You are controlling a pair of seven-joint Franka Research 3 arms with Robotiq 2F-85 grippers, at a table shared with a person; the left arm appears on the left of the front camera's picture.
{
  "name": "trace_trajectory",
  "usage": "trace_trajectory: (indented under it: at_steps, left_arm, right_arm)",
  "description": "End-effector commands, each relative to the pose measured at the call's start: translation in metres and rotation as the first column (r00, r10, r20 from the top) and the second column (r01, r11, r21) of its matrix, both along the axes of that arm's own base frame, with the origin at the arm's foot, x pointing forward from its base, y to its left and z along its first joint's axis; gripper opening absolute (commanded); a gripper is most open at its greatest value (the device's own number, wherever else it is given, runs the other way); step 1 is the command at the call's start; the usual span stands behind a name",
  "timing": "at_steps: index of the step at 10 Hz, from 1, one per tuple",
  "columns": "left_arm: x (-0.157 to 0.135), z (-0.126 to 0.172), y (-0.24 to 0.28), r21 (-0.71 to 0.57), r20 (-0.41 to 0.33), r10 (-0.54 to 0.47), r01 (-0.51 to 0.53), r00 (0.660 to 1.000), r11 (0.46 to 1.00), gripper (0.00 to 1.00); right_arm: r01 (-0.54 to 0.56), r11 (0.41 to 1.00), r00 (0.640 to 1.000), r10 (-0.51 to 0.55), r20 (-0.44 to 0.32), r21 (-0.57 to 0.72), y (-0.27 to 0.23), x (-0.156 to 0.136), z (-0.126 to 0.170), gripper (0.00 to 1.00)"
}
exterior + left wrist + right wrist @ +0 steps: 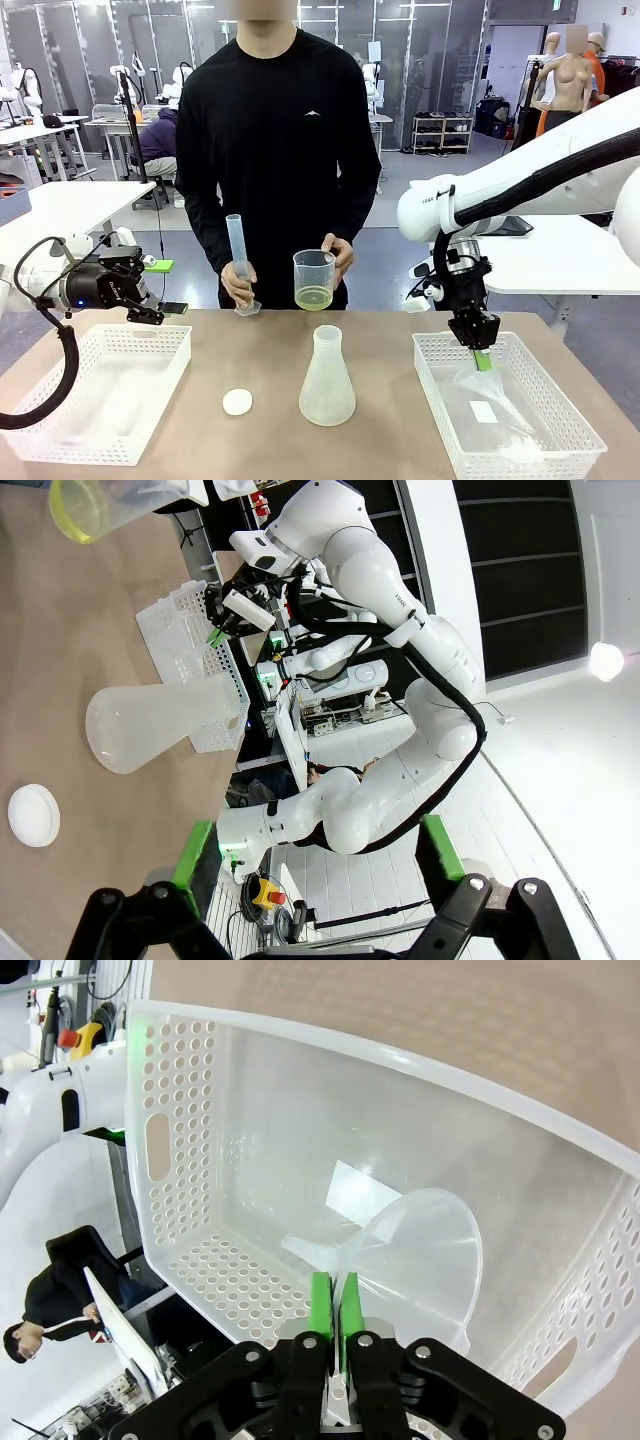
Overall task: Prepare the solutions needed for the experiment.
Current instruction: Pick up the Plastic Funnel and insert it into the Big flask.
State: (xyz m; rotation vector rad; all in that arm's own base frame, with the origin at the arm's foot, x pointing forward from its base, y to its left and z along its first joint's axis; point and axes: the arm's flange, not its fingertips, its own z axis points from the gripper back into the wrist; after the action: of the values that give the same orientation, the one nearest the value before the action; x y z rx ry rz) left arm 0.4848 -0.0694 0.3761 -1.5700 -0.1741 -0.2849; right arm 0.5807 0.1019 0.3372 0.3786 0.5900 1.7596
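R gripper is down inside R basket. Its pads are squeezed together w/ only a sliver between, pinching the thin wall of a clear funnel at the rim of its wide end. Funnel lies on its side on basket floor.

L gripper is spread fully wide, nothing between its pads. It hovers over far edge of L basket, pointing across the surface.

Person at far side: one hand holds a clear beaker at the surface's far edge. Solution = shallow lime-yellow layer in its bottom. Other hand grips a tall measuring cylinder, foot down at the far edge.

Frosted conical flask stands upright mid-surface, betw. the baskets. Small white round cap sits just L of flask, not touching.
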Motion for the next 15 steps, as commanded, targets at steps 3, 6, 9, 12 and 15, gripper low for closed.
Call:
trace_trajectory:
  at_steps: [3,6,9,12,15]
  left_arm:
    - [0.000,0.002,-0.001,-0.016,0.008,0.008,-0.008,1.000,1.000,1.00]
    - [0.000,0.002,-0.001,-0.016,0.008,0.008,-0.008,1.000,1.000,1.00]
    - [0.000,0.002,-0.001,-0.016,0.008,0.008,-0.008,1.000,1.000,1.00]
    - [0.000,0.002,-0.001,-0.016,0.008,0.008,-0.008,1.000,1.000,1.00]
    - [0.000,0.002,-0.001,-0.016,0.008,0.008,-0.008,1.000,1.000,1.00]
  right_arm:
    - [0.104,0.993,0.991,-0.099,0.084,-0.054,0.009,-0.014,0.025,0.00]
    - [0.216,0.972,0.945,-0.185,0.271,-0.088,0.023,-0.045,0.089,0.00]
    - [0.309,0.950,0.800,-0.229,0.555,-0.053,0.041,-0.074,0.163,0.00]
    - [0.281,0.960,0.646,-0.201,0.736,0.015,0.059,-0.127,0.219,0.00]
    - [0.243,0.968,0.521,-0.186,0.833,0.063,0.067,-0.171,0.236,0.00]
